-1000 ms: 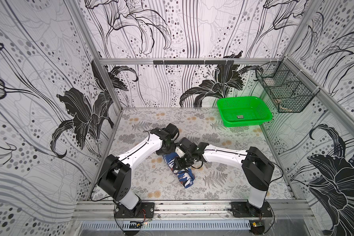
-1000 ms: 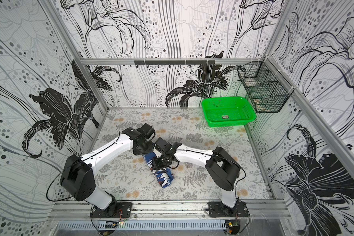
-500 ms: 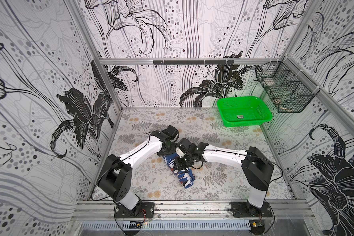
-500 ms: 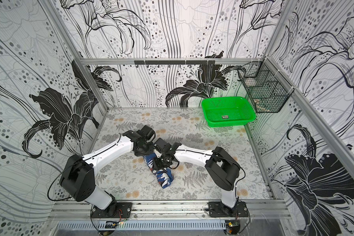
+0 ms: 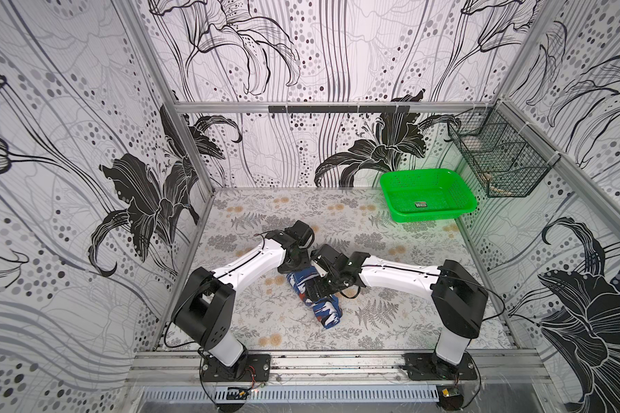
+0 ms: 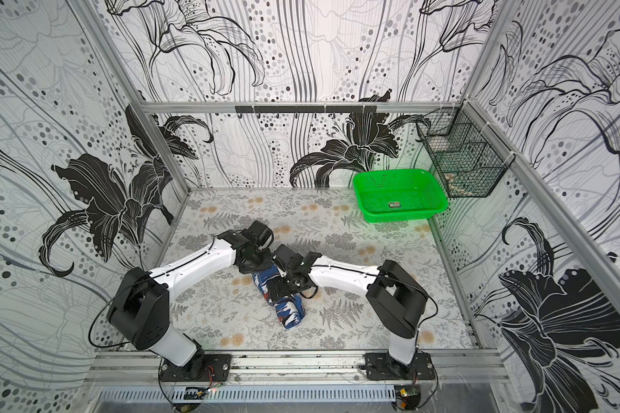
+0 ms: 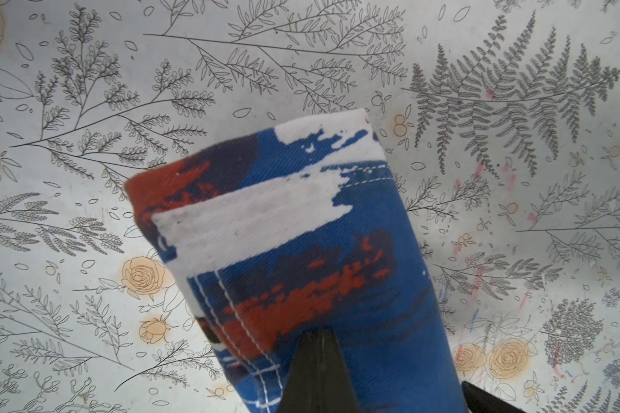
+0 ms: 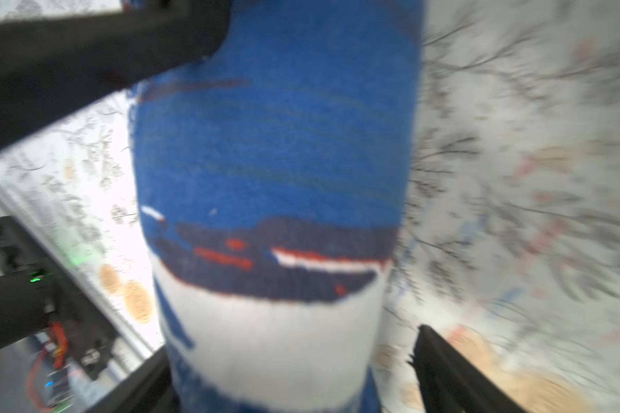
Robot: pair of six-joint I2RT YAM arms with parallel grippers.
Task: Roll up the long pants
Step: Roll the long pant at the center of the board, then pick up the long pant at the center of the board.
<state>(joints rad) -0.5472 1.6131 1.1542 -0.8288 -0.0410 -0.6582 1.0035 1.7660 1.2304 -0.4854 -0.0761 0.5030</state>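
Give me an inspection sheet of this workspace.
Surface: floral mat, faint red scuffs.
Job's things: pants rolled into a bundle, lying mid-mat.
Clutter: green basket in the far right corner, small label inside; wire basket hung on the right wall.
End effectors: left end effector shut, tip over the roll; right end effector open, straddling it.
Cables: black loop by the right wrist; slack cable at the left base.
Surroundings: flower-print walls, metal frame.

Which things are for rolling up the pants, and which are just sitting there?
For the job:
- the long pants, already a rolled bundle on the table
- the left hand, shut, at the bundle
- the right hand, open around it

Just lying about:
- the green basket
- the wire basket on the side wall
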